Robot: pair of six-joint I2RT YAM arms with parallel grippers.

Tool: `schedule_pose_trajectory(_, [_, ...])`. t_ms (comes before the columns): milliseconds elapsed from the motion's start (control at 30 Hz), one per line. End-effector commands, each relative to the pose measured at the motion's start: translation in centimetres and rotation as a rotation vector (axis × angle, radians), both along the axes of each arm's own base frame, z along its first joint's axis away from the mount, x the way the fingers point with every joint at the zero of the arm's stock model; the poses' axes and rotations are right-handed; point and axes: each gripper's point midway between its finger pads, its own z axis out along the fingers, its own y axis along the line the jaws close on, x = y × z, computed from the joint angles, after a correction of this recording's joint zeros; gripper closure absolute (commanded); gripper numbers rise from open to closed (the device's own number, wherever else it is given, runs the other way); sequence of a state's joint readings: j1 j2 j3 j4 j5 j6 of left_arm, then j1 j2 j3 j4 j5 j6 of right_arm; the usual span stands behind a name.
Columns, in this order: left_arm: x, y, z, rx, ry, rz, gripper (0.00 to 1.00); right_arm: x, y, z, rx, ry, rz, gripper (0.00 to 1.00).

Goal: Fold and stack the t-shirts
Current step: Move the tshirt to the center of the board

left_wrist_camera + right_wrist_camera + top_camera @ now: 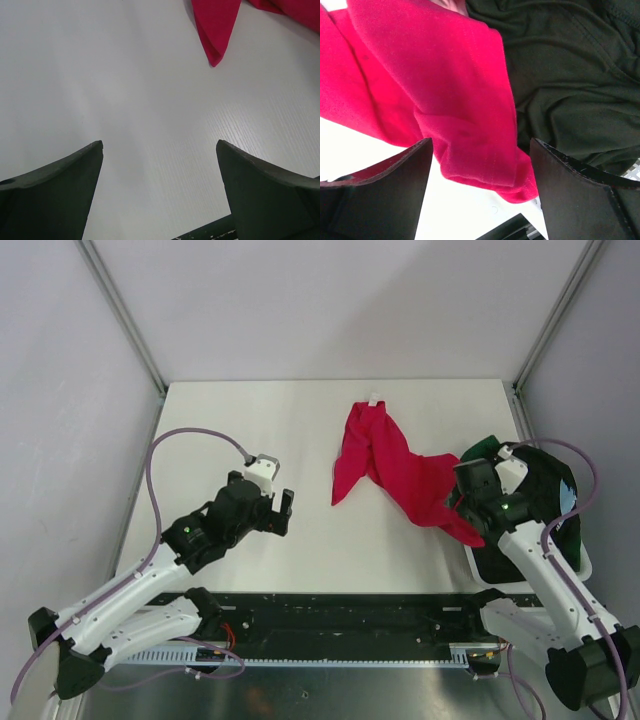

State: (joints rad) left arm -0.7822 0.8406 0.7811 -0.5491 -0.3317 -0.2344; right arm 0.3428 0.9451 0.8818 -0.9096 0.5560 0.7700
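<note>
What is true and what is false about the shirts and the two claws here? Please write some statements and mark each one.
1. The red t-shirt lies neatly folded. False: it lies crumpled and unfolded on the table.
2. The left claw is open above bare table. True.
3. The right claw is shut on the black t-shirt. False: it is open, over the near end of the red t-shirt.
4. The black t-shirt lies in the white tub. True.
</note>
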Motion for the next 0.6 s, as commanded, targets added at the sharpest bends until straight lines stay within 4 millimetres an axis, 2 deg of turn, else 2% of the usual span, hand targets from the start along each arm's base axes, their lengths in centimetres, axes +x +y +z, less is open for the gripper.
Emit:
schedule_pose_trajectory(0, [0.3,-0.2,0.4,-0.005,-0.015,-0.011,0.01,0.1,-0.3,-0.3,0.036,-0.017,-0.045,0.19])
schedule_pose_trajectory(67, [0.3,-0.1,0.4,-0.004,-0.015,-0.010,0.01,0.4,0.0,-0.4,0.046,-0.016,-0.030,0.24])
schedule_pose_trajectory(133, [0.3,-0.1,0.5,-0.005,-0.018,-0.008,0.01,0.8,0.6,-0.4,0.065,-0.018,-0.004,0.35])
schedule_pose_trajectory(167, [0.4,-0.1,0.5,-0.004,-0.019,-0.006,0.01,1.0,1.0,-0.4,0.078,-0.024,0.013,0.47])
schedule_pose_trajectory(233, [0.4,-0.1,0.4,-0.001,-0.017,-0.006,0.01,1.6,2.0,0.0,0.109,-0.047,0.051,0.78])
schedule_pose_trajectory(267, [0.4,-0.1,0.4,0.000,-0.018,-0.006,0.00,2.0,2.7,0.4,0.130,-0.064,0.072,0.89])
schedule_pose_trajectory(300, [0.4,-0.1,0.4,0.001,-0.019,-0.005,0.01,2.4,3.5,0.8,0.153,-0.081,0.100,0.95])
schedule_pose_trajectory(433, [0.5,0.1,0.4,0.006,-0.021,0.002,0.01,4.5,7.9,3.3,0.220,-0.139,0.224,1.00])
schedule_pose_trajectory(567, [0.6,0.3,0.3,0.013,-0.020,0.011,0.01,7.1,14.8,7.4,0.241,-0.208,0.385,1.00])
